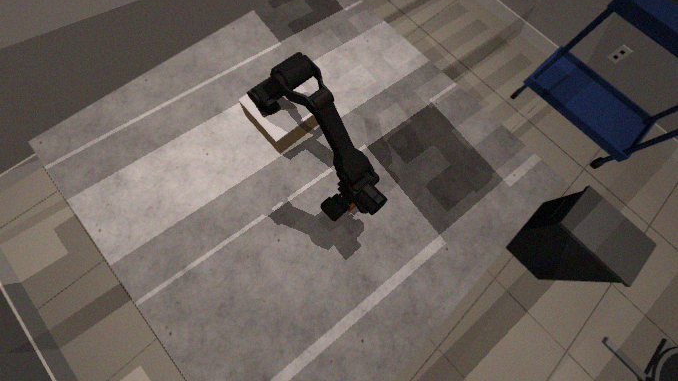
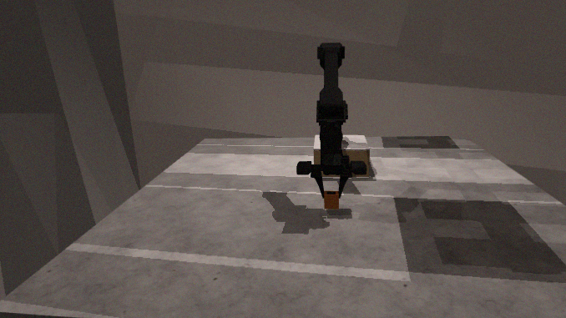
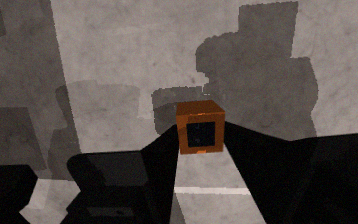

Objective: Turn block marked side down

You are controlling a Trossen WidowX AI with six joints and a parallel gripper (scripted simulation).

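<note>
The small orange block (image 1: 351,206) (image 2: 331,202) (image 3: 200,107) is between the two black fingertips of my gripper (image 2: 331,196) (image 3: 198,126), which is shut on it from two opposite sides. The block is upright. Its dark square mark (image 3: 201,134) faces up toward the wrist camera and shows as a thin dark strip on the top in the exterior view. In that view the block's bottom seems to hang slightly above the table (image 2: 209,231), with a shadow beside it. The block's underside is hidden. In the top view the arm covers most of the block.
A white-topped box with brown sides (image 1: 281,144) (image 2: 359,160) stands under the arm's base, behind the block in the exterior view. A blue cart (image 1: 585,102) and a dark bin-like object (image 1: 610,232) stand beyond the table. Arm shadows and light stripes cross the table top.
</note>
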